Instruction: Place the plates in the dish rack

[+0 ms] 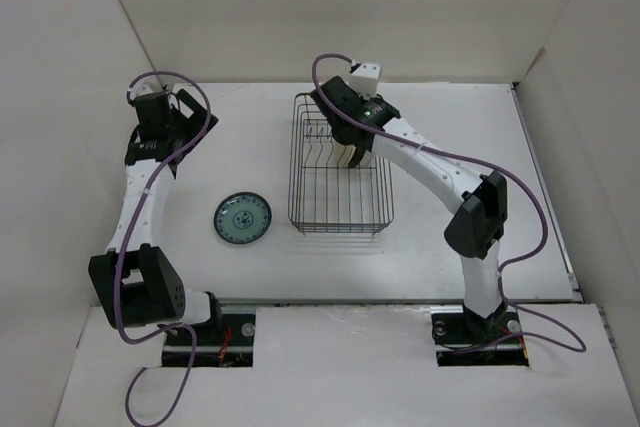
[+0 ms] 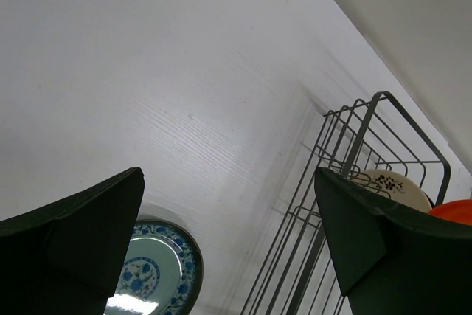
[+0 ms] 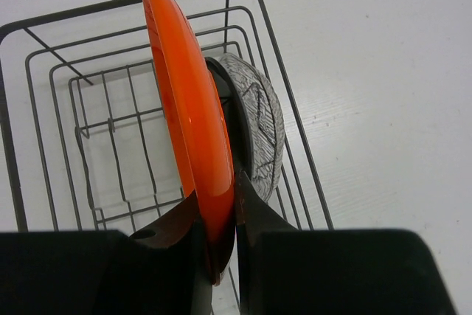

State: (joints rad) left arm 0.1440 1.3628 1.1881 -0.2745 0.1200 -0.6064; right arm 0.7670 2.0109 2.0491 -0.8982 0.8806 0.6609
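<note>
Plates are the job here, and at least 4 are in view around the dark wire dish rack (image 1: 293, 172) standing in the middle of the white surface (image 1: 250, 137). A glossy orange plate (image 3: 188, 123) stands on edge over the rack's far end. The right fingers (image 3: 258, 219) are clamped on its rim. I cannot tell whether its other edge touches the wires. Just beside it, inside the rack, a beige plate with a dark mark (image 3: 258, 134) stands upright among the dividers. A blue-green patterned plate (image 1: 242, 218) lies flat on the surface just left of the rack's near end. The left fingers (image 2: 74, 234) are spread wide with nothing between them, raised well left of the rack's far end.

The orange plate looks stiff, glazed and slippery, and would probably chip if knocked against the wire. A firm pinch on the rim and a slow descent into the slot beside the beige plate seem wise. The patterned plate, lying flat, offers only its thin rim to grip.
</note>
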